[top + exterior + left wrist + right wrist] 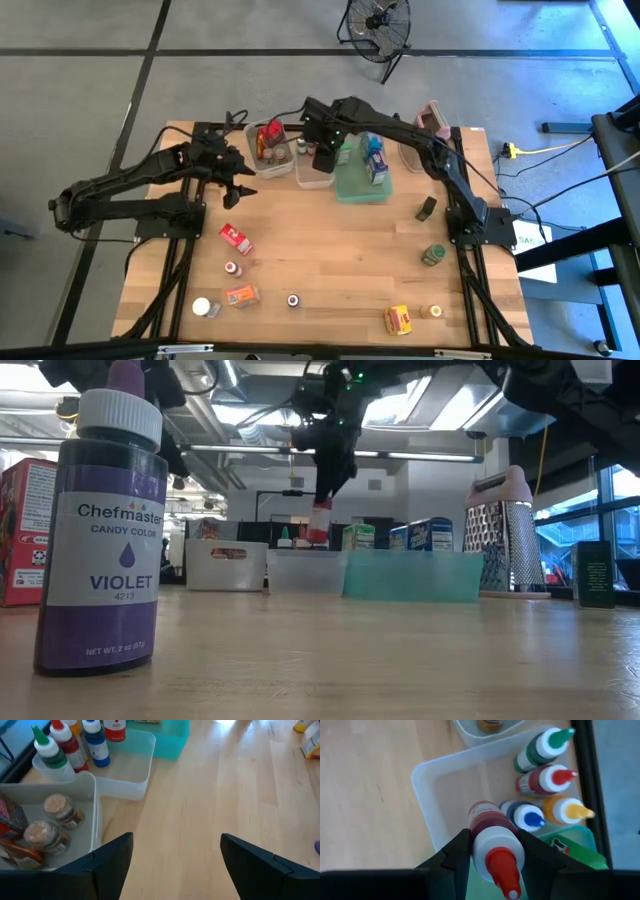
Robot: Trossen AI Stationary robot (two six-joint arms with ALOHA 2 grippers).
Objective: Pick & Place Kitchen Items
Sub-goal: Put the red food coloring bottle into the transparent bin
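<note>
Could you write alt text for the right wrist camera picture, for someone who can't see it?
The right gripper holds a red-capped bottle between its two dark fingers, above a clear plastic bin on a wooden table. Four more squeeze bottles stand in the bin, capped green, red, blue and yellow.

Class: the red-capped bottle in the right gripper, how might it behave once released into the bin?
The red-capped bottle, clamped by the right gripper, looks tall and narrow, so probably tippy. Its round body would likely roll if toppled. The bin already holds four upright bottles it could knock.
</note>
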